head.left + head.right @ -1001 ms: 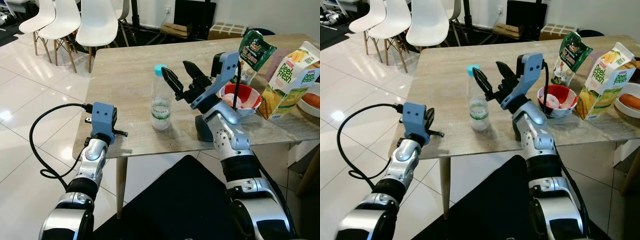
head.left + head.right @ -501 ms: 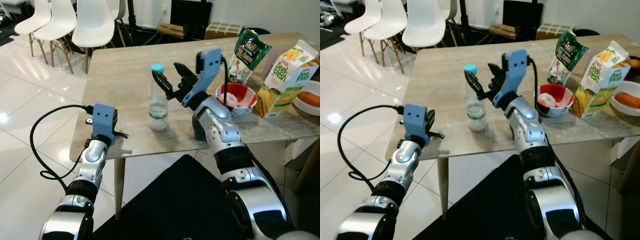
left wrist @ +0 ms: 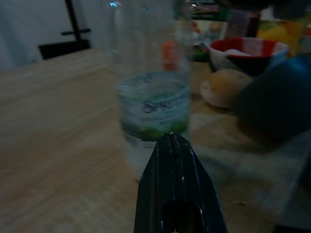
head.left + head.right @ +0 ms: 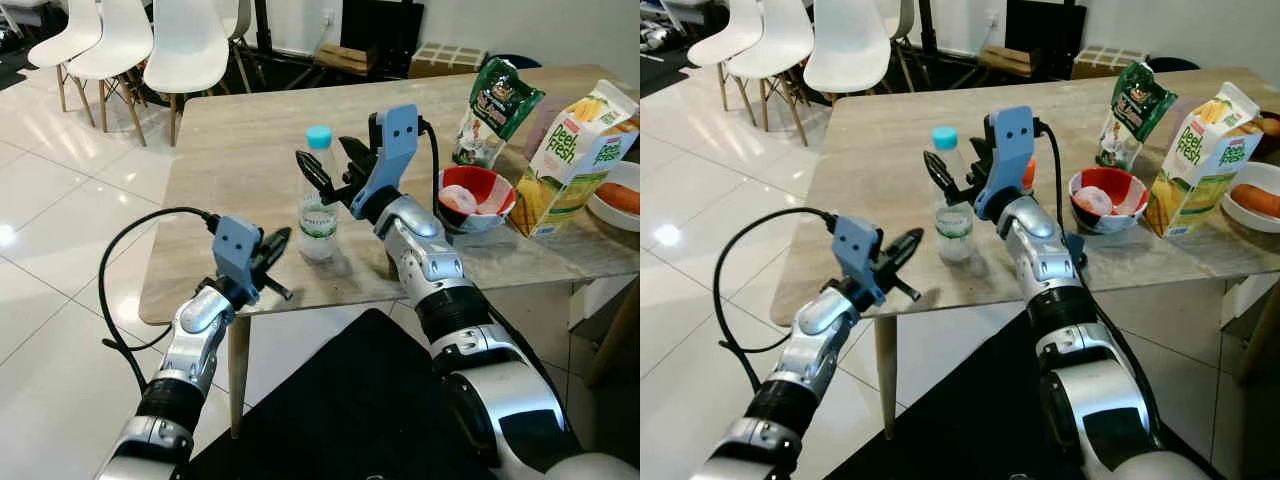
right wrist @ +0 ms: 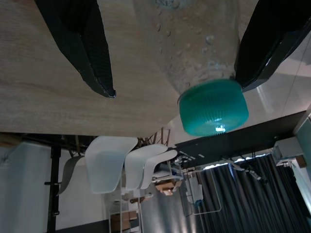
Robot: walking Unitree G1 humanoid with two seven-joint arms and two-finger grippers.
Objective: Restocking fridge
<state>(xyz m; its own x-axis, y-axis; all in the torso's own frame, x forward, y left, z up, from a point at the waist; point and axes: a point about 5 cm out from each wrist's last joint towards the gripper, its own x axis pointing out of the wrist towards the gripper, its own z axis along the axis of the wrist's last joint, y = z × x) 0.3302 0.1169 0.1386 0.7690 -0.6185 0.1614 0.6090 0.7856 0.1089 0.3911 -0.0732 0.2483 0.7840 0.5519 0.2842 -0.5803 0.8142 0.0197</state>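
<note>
Water bottle (image 4: 320, 198) — upright near the table's (image 4: 230, 150) front edge, neck between the spread fingers of the right gripper (image 4: 329, 168), not yet clamped. Left gripper (image 4: 276, 243) — fingers together, low, just left of the bottle. Risk: a high, off-centre close could tip the bottle.

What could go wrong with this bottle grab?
The right gripper is open around the water bottle high up, near its cap; closing there could tip the tall, light bottle. The left gripper, shut, points at the bottle from the table edge and might nudge it. The red bowl sits close behind the right arm.
</note>
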